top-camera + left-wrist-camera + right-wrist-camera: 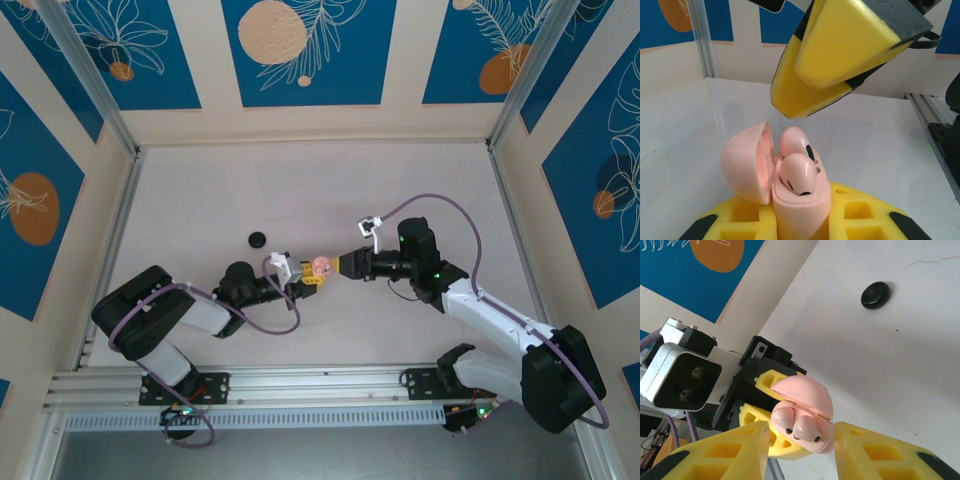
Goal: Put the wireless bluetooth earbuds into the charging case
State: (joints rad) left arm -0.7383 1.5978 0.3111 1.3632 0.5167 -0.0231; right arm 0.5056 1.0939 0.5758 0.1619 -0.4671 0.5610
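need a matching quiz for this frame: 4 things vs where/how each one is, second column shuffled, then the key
Things:
1. pink case
2. pink earbuds
3. black disc
4. right gripper

States:
A. lying by itself on the table
B. seated side by side in the case
C. jaws apart, tips right at the case
D. lid open, clamped in the left gripper

Pairs: 1-D, 2-B, 3-A, 4-C
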